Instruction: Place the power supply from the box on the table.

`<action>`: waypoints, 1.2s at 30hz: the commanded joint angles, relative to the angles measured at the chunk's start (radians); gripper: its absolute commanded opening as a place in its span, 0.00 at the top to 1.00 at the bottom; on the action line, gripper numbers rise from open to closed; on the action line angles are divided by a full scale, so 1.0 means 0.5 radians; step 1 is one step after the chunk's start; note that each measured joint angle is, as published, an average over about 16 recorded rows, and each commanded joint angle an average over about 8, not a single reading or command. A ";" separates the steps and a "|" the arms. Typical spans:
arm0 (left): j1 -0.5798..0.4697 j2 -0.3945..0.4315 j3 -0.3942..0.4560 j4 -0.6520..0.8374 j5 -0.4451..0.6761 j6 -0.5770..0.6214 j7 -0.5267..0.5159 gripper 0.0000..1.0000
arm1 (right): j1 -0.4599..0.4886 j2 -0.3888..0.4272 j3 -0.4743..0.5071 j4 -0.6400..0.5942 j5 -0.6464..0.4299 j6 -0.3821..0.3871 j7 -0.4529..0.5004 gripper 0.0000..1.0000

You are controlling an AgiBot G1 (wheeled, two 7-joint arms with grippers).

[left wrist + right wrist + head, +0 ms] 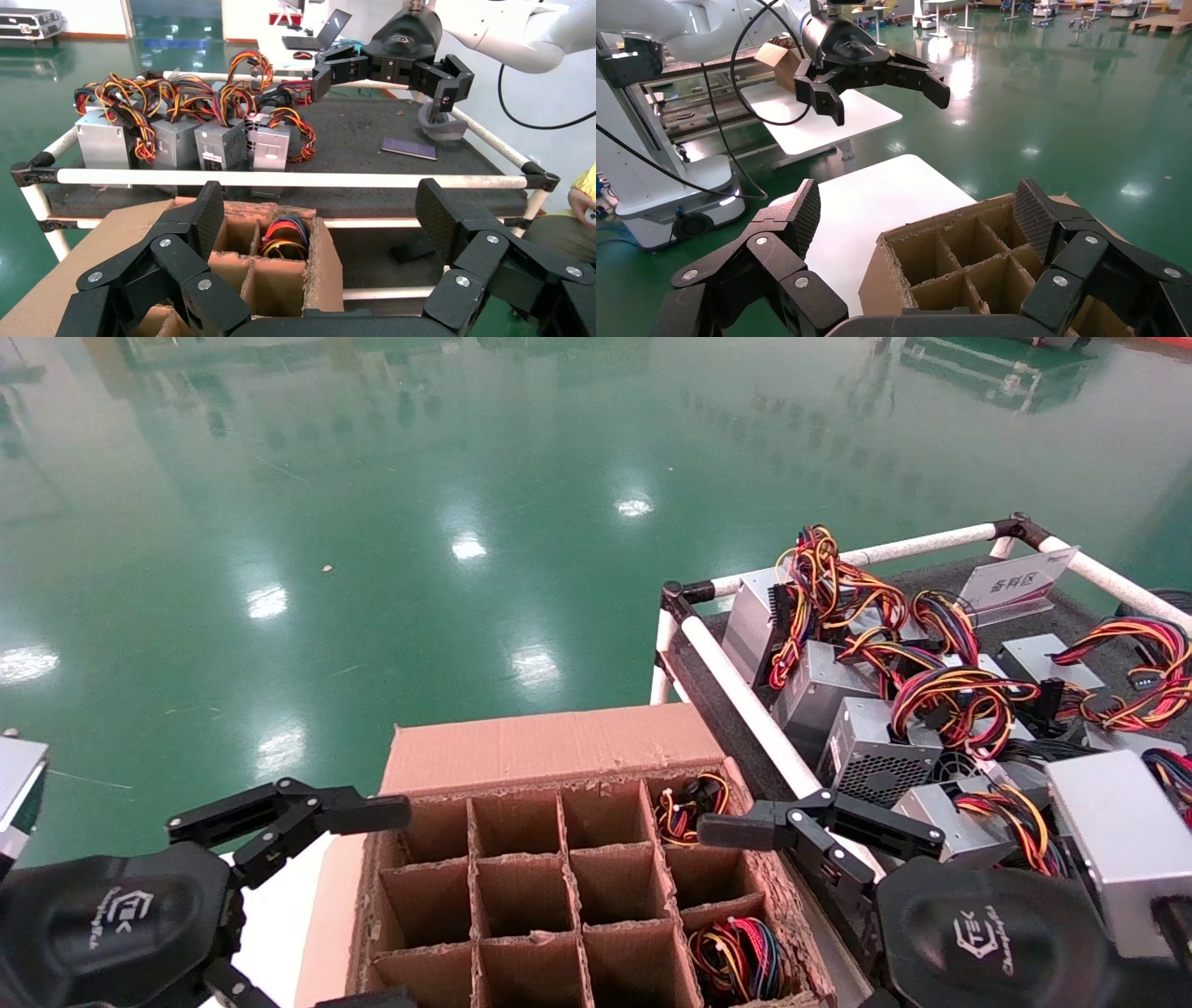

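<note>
The box (pixel 559 859) sits low in front of the robot, with its brown flap folded back. Inside are many square cells. Most cells look empty. Two cells along the right side hold wire bundles. The near one (pixel 738 960) shows red, black, yellow and blue wires, so that looks like the power supply to take. Only its wires show; the metal body is hidden down in the cell. The far cell has another bundle (pixel 689 806), mostly orange, yellow and black.

The right gripper (pixel 810 826) hangs over the right edge of the box, between the two wire bundles. Its fingers are spread wide and hold nothing. The left gripper (pixel 279 822) hangs by the left side of the box. Its fingers are spread wide too, and empty.

The counter (pixel 1071 617) is just right of the box, behind a white rail (pixel 745 696). Many silver units (pixel 871 747) with bright wires already lie there, near a white sign (pixel 1015 581).

I think the picking step has not started yet. Next, the right gripper needs to go down into the near cell and close on the unit. The wires lie on top, so they may get in the way. The cell walls are tight, so the fingers must go in straight.
</note>
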State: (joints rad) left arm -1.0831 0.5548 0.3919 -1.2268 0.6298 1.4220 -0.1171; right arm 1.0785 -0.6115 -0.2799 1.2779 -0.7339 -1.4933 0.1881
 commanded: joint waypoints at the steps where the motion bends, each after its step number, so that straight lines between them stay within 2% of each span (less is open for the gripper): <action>1: 0.000 0.000 0.000 0.000 0.000 0.000 0.000 1.00 | 0.000 0.000 0.000 0.000 0.000 0.000 0.000 0.00; 36: 0.000 0.000 0.000 0.000 0.000 0.000 0.000 1.00 | 0.000 0.000 0.000 0.000 0.000 0.000 0.000 0.00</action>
State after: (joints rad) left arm -1.0831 0.5548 0.3919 -1.2268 0.6298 1.4220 -0.1171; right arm 1.0785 -0.6115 -0.2799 1.2779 -0.7339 -1.4933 0.1881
